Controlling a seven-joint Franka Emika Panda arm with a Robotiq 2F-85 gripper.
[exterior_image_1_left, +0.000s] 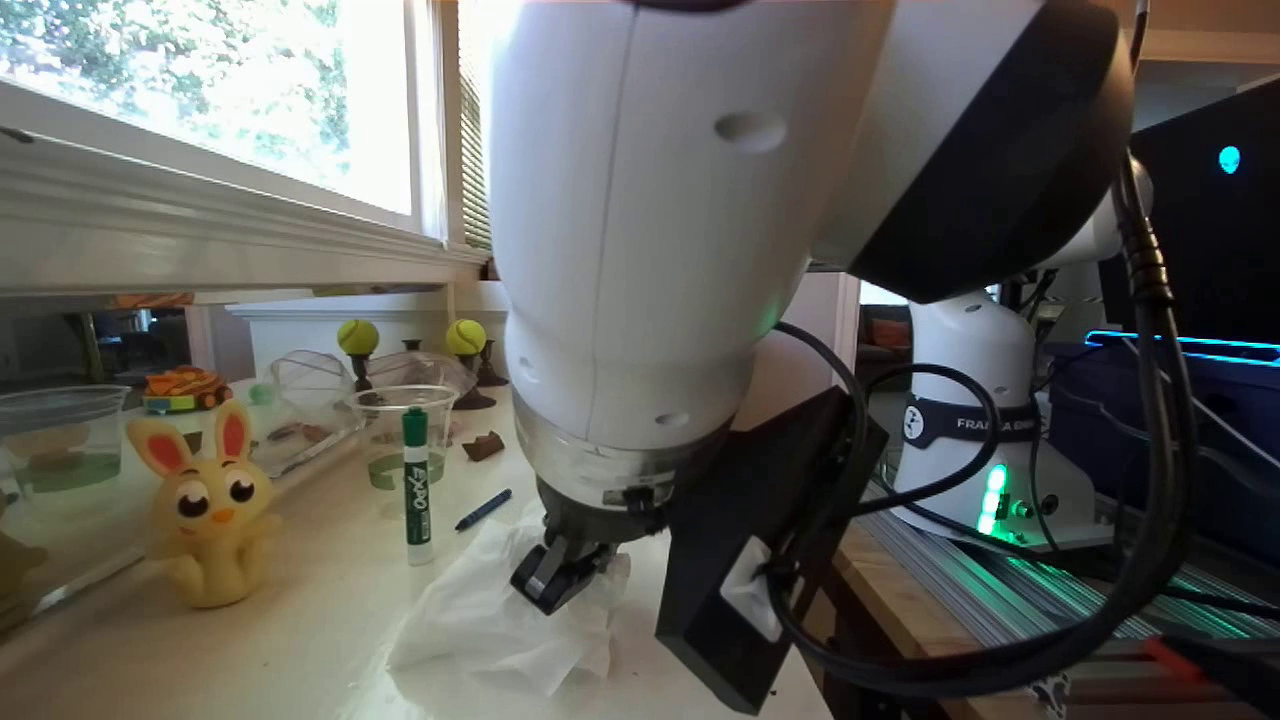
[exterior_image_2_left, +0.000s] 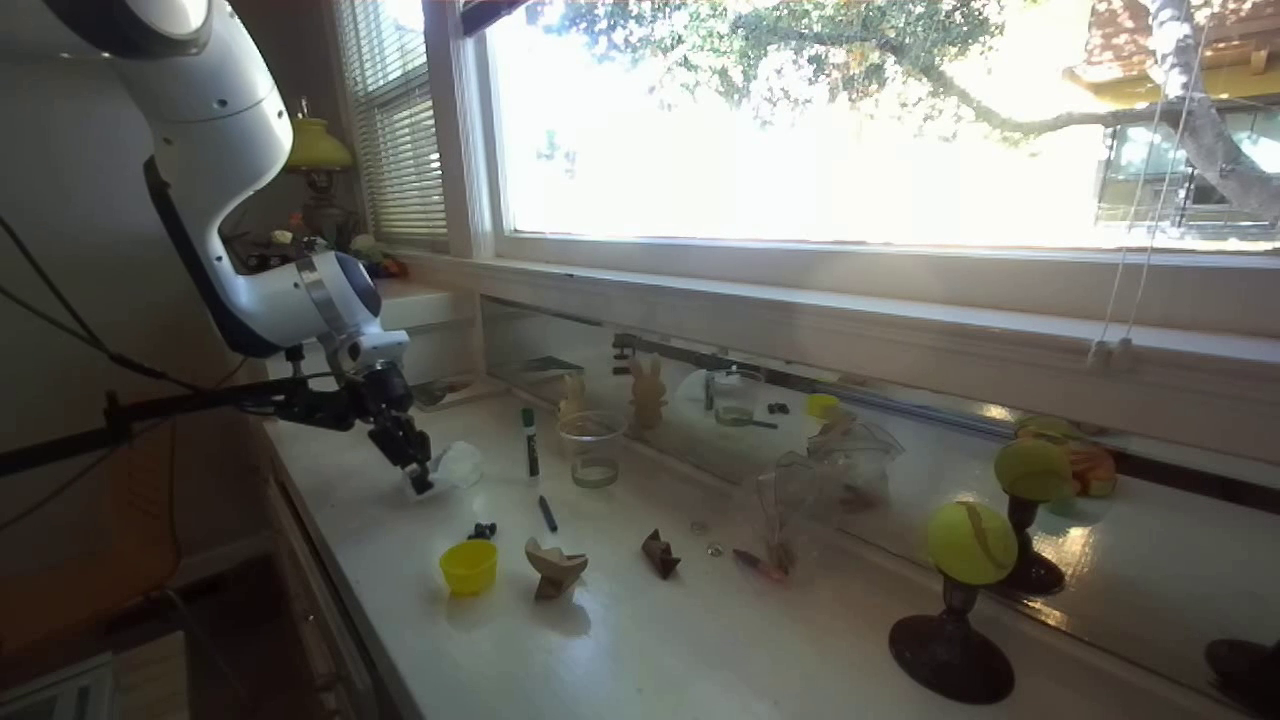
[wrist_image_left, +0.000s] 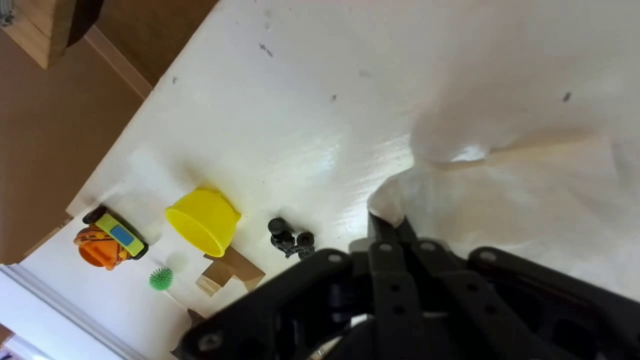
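White and thin, a crinkly sheet (wrist_image_left: 520, 205) lies on the desk (wrist_image_left: 280, 95), right under the end of the big robot arm (exterior_image_1_left: 640, 230). The jaws are squeezed tight together, and a little fold of the sheet is pinched in their tips. The rest of it spreads out to the right in the wrist view, full of creases.

In an exterior view, a marker (exterior_image_1_left: 417, 490) with a green cap stands straight up to the left of the sheet. A dark blue pen (exterior_image_1_left: 484, 509) lies near it, on the far side of the sheet. Behind the marker is a clear cup (exterior_image_1_left: 380, 445). Farther left and a bit nearer sits a yellow bunny (exterior_image_1_left: 213, 520) with red inside its ears.

In the wrist view, a yellow cup (wrist_image_left: 205, 220) is well to the left of the jaws, and a small black thing (wrist_image_left: 290, 240) sits between cup and jaws. Farther left are an orange and green toy with wheels (wrist_image_left: 112, 240) and a green spiky ball (wrist_image_left: 161, 278).
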